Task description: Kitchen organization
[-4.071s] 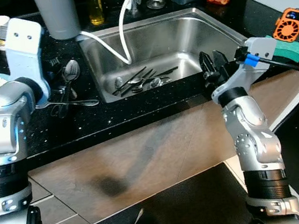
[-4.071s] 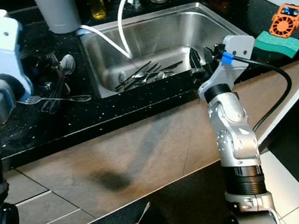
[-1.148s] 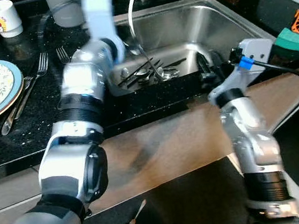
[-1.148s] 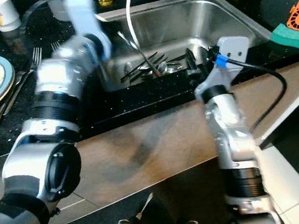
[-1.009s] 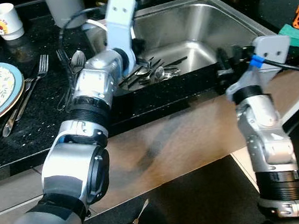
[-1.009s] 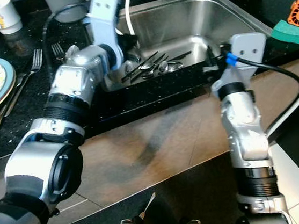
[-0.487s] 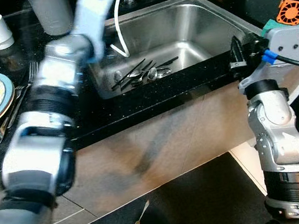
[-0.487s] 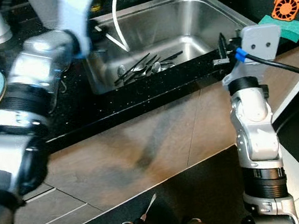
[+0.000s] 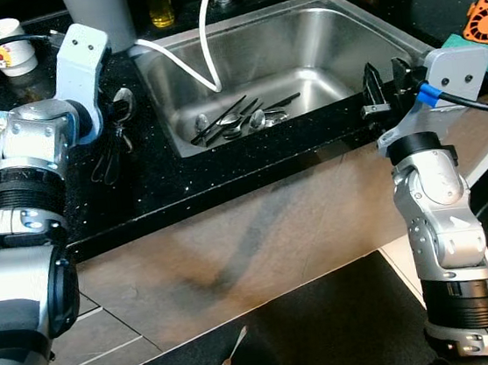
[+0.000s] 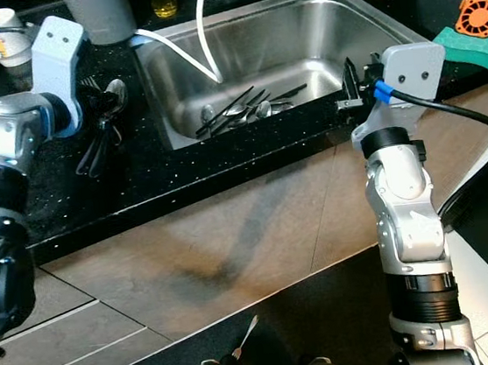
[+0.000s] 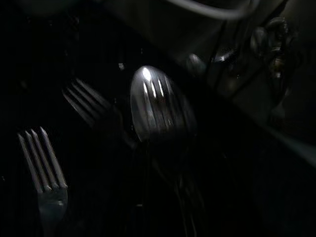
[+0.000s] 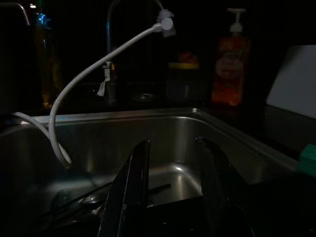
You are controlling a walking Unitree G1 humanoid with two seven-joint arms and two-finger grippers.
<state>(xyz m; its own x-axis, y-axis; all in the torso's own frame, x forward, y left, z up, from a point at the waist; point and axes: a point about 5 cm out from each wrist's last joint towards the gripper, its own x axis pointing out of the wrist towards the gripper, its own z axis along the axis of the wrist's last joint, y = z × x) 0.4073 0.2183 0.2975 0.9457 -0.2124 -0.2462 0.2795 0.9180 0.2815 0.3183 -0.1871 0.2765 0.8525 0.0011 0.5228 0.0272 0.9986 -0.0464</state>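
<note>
Left gripper (image 9: 111, 118) sits over the spoon (image 11: 160, 106) and forks (image 11: 44, 163) piled on the black counter (image 9: 190, 175); can't tell if it's parted or clamped. Right gripper (image 12: 170, 190) is released, jaws apart, parked at the sink (image 9: 298, 40) front rim with nothing between them. More cutlery (image 9: 237, 120) lies in the basin, ahead of it. Judgement: drop left claw square onto one handle, avoid the tangle. Hose (image 9: 201, 38) hangs just beyond; counter edge close behind.

Brushed stainless sink (image 9: 347, 43), shiny metal cutlery (image 9: 241, 118) inside at 6 o'clock. Bench (image 9: 164, 178) is seen as glossy black speckled stone; matt wood-look front panel (image 9: 259, 234) below.
</note>
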